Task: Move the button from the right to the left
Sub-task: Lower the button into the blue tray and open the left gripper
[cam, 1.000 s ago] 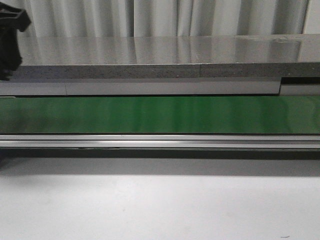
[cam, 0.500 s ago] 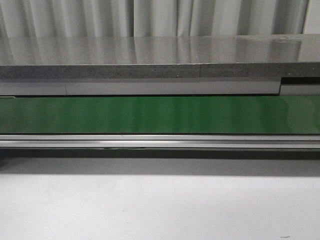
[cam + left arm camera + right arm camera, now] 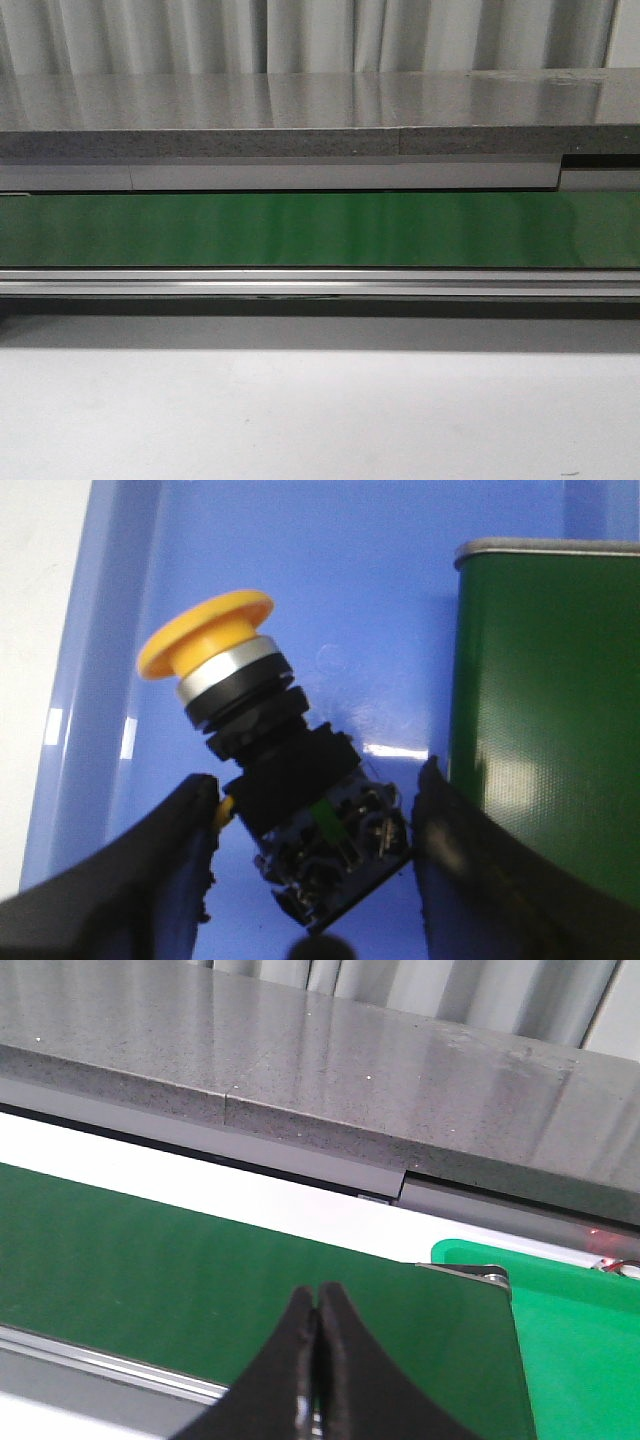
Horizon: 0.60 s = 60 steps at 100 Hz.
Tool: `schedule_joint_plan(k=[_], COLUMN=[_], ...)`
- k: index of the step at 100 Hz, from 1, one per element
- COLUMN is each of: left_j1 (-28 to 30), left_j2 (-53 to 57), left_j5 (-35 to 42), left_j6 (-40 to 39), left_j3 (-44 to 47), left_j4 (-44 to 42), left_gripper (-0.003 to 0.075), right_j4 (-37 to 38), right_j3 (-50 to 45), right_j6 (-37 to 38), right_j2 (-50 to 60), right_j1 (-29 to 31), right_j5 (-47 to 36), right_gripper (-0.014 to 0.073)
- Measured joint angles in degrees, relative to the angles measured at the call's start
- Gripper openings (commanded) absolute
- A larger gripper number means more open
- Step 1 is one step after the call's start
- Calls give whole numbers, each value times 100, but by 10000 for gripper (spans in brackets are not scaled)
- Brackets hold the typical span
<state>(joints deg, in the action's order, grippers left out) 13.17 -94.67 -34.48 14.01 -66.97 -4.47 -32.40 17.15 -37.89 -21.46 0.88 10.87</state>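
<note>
Fingers [image 3: 175, 850] of the left gripper [image 3: 312, 855] stand apart on either side of the button's [image 3: 262, 770] black body, over a blue tray [image 3: 100, 680] beside the green belt [image 3: 545, 720]. Right fingers [image 3: 300, 1360] are pressed together, empty, above the belt.

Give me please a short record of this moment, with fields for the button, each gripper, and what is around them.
button: orange-yellow cap, black body, tilted, between the left gripper's fingers
left gripper: fingers on both sides of the button's body; firm grip cannot be confirmed
under the button: blue tray
beside the tray: end of the green belt
right gripper: shut, holding nothing, above the green belt
near the right gripper: green bin past the belt's end
front view: belt only, no arm or button visible
</note>
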Motion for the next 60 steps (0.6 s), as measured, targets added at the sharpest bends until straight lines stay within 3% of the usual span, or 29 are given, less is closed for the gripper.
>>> schedule_joint_plan(k=[27, 60], left_j1=[59, 170], left_j2=[-455, -586], left_j5=[398, 482], left_j6=[819, 918], left_j3=[0, -9], left_j4=[13, 58], left_gripper=[236, 236], right_j4=[0, 0], right_j3=[0, 0], right_j6=[0, 0], right_j2=[0, 0], right_j1=[0, 0], right_j5=[0, 0], right_gripper=[-64, -64])
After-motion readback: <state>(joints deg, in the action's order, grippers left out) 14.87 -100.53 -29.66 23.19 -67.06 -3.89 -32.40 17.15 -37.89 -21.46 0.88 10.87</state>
